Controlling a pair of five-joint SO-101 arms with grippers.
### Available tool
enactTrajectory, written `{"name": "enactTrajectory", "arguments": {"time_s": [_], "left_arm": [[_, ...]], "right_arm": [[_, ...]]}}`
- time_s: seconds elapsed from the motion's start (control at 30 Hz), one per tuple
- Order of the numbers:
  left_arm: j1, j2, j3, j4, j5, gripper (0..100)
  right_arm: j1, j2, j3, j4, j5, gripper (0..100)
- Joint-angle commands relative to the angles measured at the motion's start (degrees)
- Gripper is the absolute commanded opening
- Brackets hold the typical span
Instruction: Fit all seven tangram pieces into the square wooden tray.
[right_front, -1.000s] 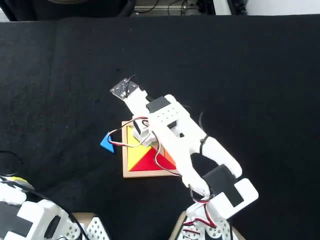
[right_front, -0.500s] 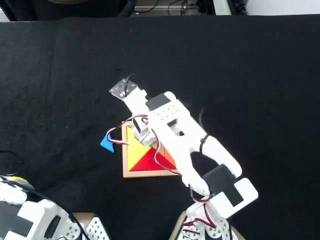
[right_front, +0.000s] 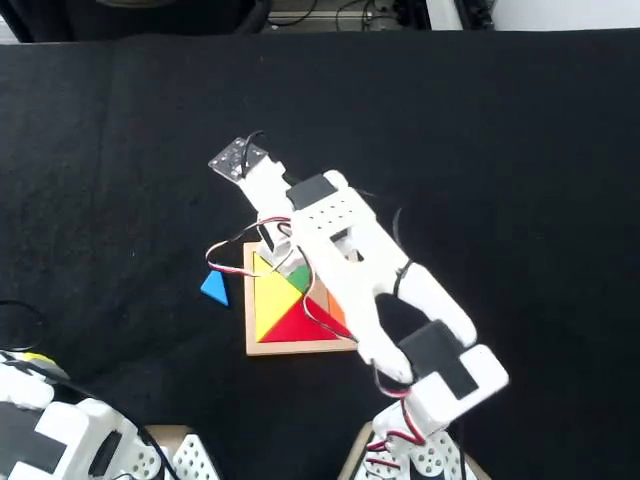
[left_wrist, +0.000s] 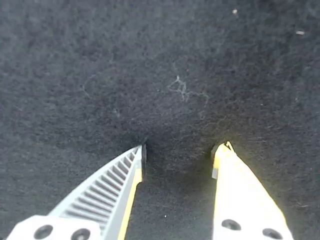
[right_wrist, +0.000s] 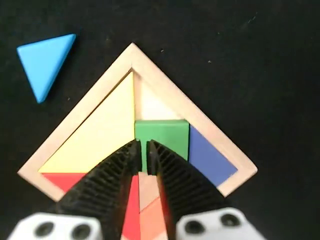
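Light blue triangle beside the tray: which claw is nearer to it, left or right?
Right. The right claw hangs over the wooden tray, which lies just beside the light blue triangle. The left claw is over plain black cloth, farther off.

Tray partly covered
The white right arm (right_front: 345, 250) hides the right side of the square wooden tray (right_front: 249, 310); the picture's edge crops the left arm (right_front: 60, 440).

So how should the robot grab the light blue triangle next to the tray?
Probably straight down from above. The light blue triangle lies flat on the cloth, a little apart from the tray, so only its thin edges can be pinched. Squeeze between its long side, which faces the tray, and the opposite corner.
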Motion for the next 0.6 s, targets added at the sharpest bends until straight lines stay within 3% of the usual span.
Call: {"name": "enactTrajectory", "arguments": {"time_s": [0.0,0.57], "left_arm": [[0.57,0.44,1.27,0.26,-0.53,23],[0.57,0.44,1.27,0.26,-0.44,23]], "right_arm": [[1.14,2.59,-4.09,-3.16,0.62,1.1],[1.23,12.62,-10.15,0.35,0.62,1.1]]}}
